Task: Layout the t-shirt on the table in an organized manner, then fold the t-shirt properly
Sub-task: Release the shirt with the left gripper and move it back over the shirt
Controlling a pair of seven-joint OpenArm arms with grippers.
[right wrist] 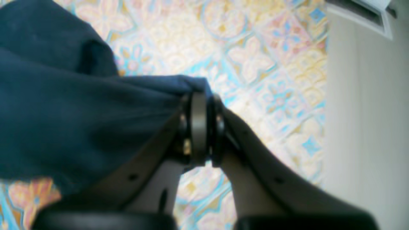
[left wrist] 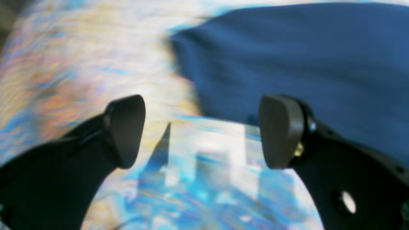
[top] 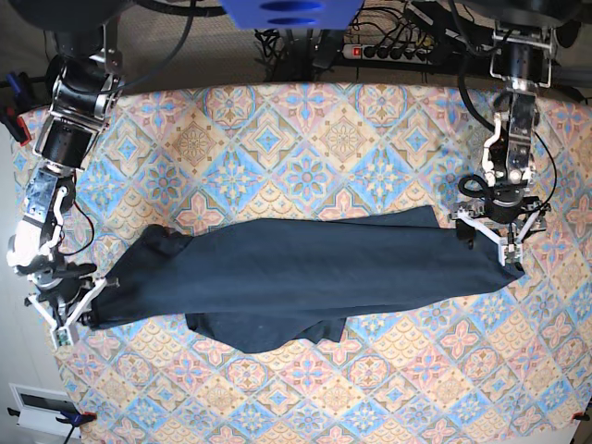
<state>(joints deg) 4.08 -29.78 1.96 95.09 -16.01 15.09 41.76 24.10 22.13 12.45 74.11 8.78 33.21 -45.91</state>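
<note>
The dark navy t-shirt lies stretched in a long band across the tile-patterned table. On the left of the base view my right gripper is shut on the shirt's end; the right wrist view shows its jaws pinching a bunched corner of the t-shirt. On the right of the base view my left gripper stands over the shirt's other end. The left wrist view shows my left gripper open, nothing between its pads, with the t-shirt lying just beyond them.
The table's edge runs close beside my right gripper, with pale floor past it. A power strip and cables lie behind the table's far edge. A white box sits off the near left corner.
</note>
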